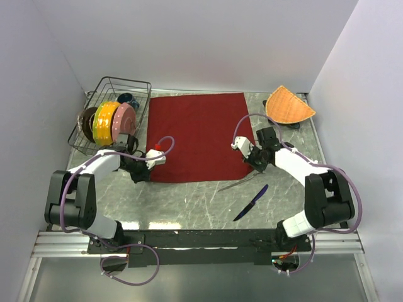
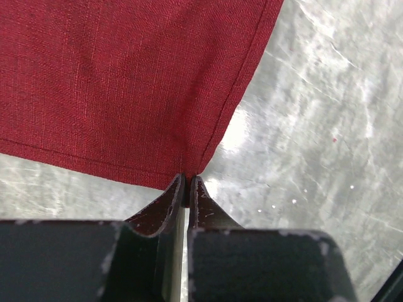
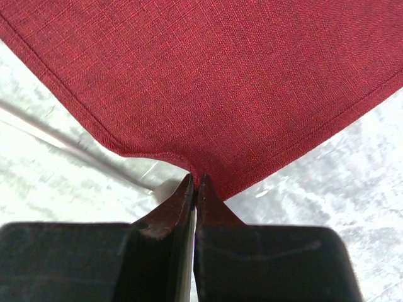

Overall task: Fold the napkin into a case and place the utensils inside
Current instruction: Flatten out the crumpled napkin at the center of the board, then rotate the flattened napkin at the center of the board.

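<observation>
The napkin (image 2: 113, 82) corners hidden inside my pinches, fork (image 3: 63, 141) a blurred streak, one end lost behind my right gripper (image 3: 194, 181).

Grey marbled bench (image 1: 189, 201) beneath the left pincer (image 1: 146, 175) and right pincer (image 1: 250, 165), gleaming with glare. Pale plain walls (image 1: 208, 44) well beyond and outboard of both. Aluminium rail (image 1: 56, 242) behind them.

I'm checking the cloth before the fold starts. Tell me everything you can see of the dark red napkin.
The napkin is a dark red rectangle of plain woven cloth with a narrow stitched hem. It lies spread open and unfolded on the grey marbled table, nearly flat. The left gripper is shut on its near left corner and the right gripper on its near right corner, where the hem puckers slightly. The fork lies just off that corner.
</observation>
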Controlling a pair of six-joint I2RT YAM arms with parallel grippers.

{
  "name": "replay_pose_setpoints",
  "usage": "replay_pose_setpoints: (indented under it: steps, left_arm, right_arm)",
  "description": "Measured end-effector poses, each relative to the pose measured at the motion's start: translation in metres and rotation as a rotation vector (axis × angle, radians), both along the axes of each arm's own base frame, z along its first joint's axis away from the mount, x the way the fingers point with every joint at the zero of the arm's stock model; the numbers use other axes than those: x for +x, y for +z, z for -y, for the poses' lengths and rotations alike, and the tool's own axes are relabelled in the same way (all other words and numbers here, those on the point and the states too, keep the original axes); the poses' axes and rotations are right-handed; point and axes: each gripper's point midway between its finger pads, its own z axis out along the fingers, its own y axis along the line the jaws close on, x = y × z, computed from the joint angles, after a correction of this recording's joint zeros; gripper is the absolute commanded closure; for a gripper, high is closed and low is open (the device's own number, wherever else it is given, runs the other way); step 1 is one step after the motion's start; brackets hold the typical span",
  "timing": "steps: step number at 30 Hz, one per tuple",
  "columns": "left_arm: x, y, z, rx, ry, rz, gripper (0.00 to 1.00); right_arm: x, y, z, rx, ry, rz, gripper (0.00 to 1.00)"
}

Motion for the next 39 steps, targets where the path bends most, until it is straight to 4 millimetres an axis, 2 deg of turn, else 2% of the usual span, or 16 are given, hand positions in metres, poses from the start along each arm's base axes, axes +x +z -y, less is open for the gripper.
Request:
replay_pose_setpoints:
  steps: [4, 9, 15, 20, 24, 27, 34, 39]
  left_arm:
    - [-0.006, -0.001, -0.002, 0.014, -0.018, -0.012, 0.89]
    - [-0.011, 0.003, -0.004, 0.023, -0.040, -0.011, 0.93]
    - [-0.013, 0.007, -0.002, 0.016, -0.035, -0.017, 0.94]
    - [-0.011, 0.013, 0.006, 0.000, -0.039, -0.015, 0.98]
    - [-0.018, 0.012, 0.019, 0.004, -0.092, -0.018, 0.99]
    - [-0.030, 0.010, 0.033, 0.010, -0.157, -0.022, 0.99]
    - [-0.074, 0.008, 0.074, 0.010, -0.312, -0.060, 0.97]
    - [-0.085, 0.008, 0.087, 0.004, -0.338, -0.079, 0.95]
  right_arm:
    - [-0.007, 0.000, 0.002, -0.009, 0.008, -0.021, 1.00]
    - [-0.019, 0.001, 0.005, -0.016, 0.014, -0.046, 1.00]
    - [-0.017, 0.008, 0.006, 0.002, -0.020, -0.036, 1.00]
    - [-0.007, 0.017, 0.007, 0.019, -0.063, -0.021, 1.00]
    - [0.006, 0.029, 0.010, 0.032, -0.092, 0.011, 1.00]
    - [0.018, 0.036, 0.017, 0.034, -0.119, 0.038, 1.00]
    - [0.026, 0.031, 0.035, -0.018, -0.133, 0.047, 1.00]
    - [0.031, 0.031, 0.044, -0.063, -0.120, 0.071, 0.90]
